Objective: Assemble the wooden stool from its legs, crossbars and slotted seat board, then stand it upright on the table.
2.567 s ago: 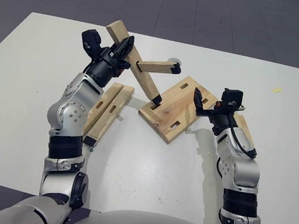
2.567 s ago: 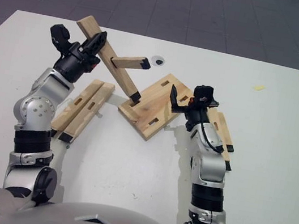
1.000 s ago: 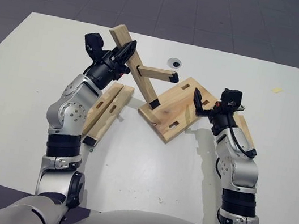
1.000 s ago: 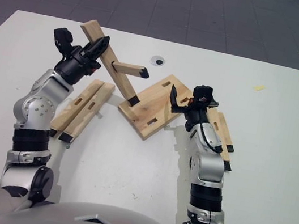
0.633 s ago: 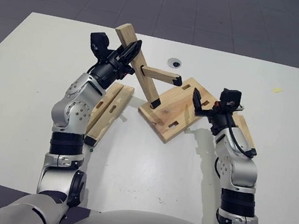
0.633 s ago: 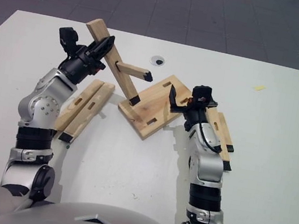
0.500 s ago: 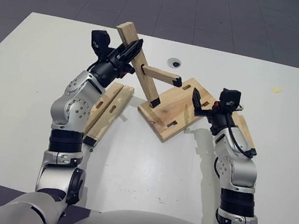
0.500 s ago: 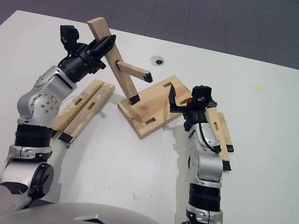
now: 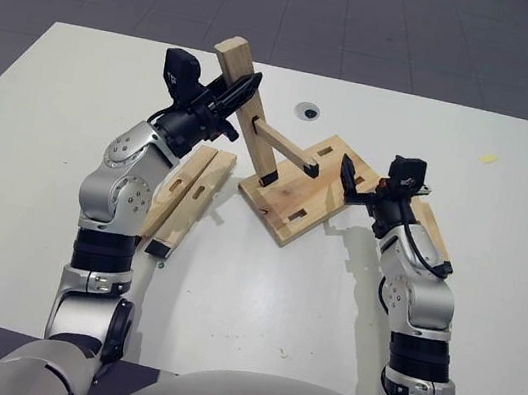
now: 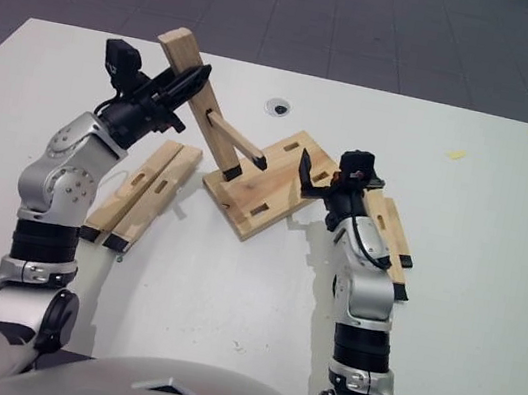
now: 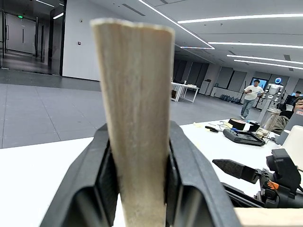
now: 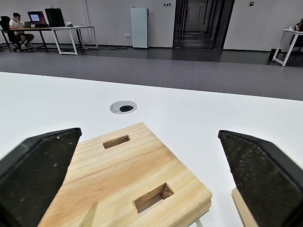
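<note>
Tilted steeper than before, the leg (image 9: 248, 114) with its crossbar (image 9: 288, 147) stands dark foot down on the pale slotted seat board (image 9: 313, 194), mid-frame. Whether the foot enters a slot is unclear. The left gripper (image 9: 232, 97) is clamped on the leg's upper part. The right gripper (image 9: 365, 189), fingers spread, hangs at the board's right corner. Two spare legs (image 9: 183, 199) lie left of centre on the table (image 9: 42, 130).

The seat board (image 9: 311, 187) lies between left legs (image 9: 186, 195) and right legs (image 10: 393, 244).
</note>
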You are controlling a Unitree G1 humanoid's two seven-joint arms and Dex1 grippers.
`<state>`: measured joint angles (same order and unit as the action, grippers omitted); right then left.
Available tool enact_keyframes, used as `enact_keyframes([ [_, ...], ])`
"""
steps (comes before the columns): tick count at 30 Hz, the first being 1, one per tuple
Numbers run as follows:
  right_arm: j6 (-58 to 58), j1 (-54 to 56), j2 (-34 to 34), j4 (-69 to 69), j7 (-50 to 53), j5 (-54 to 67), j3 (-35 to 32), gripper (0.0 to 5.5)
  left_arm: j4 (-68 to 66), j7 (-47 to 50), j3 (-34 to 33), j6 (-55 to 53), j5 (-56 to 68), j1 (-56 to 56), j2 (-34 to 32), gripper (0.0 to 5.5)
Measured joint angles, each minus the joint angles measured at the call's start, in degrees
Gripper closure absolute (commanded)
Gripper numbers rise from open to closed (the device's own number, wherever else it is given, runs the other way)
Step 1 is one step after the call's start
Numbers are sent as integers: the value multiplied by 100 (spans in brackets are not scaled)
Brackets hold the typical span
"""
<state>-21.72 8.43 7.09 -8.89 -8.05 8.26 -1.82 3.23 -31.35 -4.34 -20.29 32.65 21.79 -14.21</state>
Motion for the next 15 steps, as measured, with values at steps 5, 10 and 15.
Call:
enact_keyframes([
  [5, 0, 20, 0, -3, 12, -10, -3, 10, 265, -5, 210, 82, -158, -128, -53, 447],
  [10, -1, 26, 1, -5, 25, -12, -2, 10, -1, 9, 196, 58, -176, 89, -92, 447],
  [15, 0, 30, 4, -5, 32, -13, 0, 10, -172, 189, -132, -421, 143, 294, -67, 447],
])
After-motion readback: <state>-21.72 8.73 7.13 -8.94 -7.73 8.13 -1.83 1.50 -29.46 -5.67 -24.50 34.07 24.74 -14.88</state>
